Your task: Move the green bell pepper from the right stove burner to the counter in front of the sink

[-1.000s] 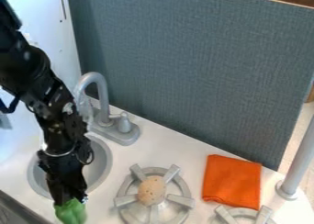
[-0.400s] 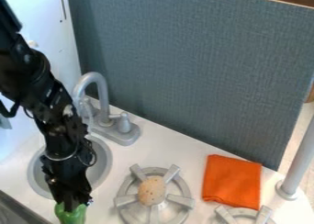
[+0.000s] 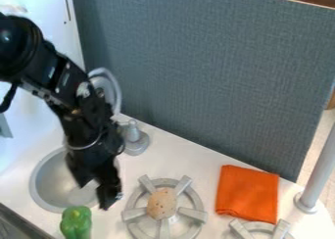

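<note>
Gripper [image 3: 95,190] is hanging over the right side of the sink [image 3: 44,188], fingers standing wide, holding nothing. Green pepper [image 3: 76,224] is sitting on the counter [image 3: 196,169] just beside the sink's near rim, below the gripper in view. Main risk: a fingertip catching the pepper's rounded side off-centre could be tipping or rolling it, maybe into the basin, since it's sitting so close to the rim. Second risk: the arm is overlapping the faucet [image 3: 135,137] in view, so a sideways swing could be bumping it; actual clearance, can't tell. Pepper's long axis is running roughly up-down in view, one end pointing toward the sink, the other toward the bottom edge; standing or lying, can't tell
</note>
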### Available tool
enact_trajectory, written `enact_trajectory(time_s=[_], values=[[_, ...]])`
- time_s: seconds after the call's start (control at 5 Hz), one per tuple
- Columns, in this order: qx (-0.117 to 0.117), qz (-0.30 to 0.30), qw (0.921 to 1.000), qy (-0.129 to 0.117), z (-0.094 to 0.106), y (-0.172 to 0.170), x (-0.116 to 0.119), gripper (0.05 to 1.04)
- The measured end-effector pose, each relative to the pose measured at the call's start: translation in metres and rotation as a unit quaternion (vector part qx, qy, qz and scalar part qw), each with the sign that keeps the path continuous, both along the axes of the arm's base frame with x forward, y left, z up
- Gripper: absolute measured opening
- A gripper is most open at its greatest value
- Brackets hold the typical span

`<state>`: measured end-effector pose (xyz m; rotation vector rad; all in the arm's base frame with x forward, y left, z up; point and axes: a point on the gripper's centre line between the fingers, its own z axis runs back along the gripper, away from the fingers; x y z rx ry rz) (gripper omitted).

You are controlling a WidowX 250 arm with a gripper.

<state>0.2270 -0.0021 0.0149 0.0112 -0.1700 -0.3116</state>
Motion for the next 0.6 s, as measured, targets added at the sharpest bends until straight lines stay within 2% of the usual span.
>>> enact_trajectory(time_s=[0.2,0.4,0.6], values=[[-0.005,-0.079,0.9968,-0.006,0.009,-0.046,-0.001,1.006],[-0.019,-0.126,0.9919,0.0,0.01,-0.079,-0.009,1.001],[-0.033,-0.147,0.9877,0.041,-0.008,-0.097,-0.01,1.001]])
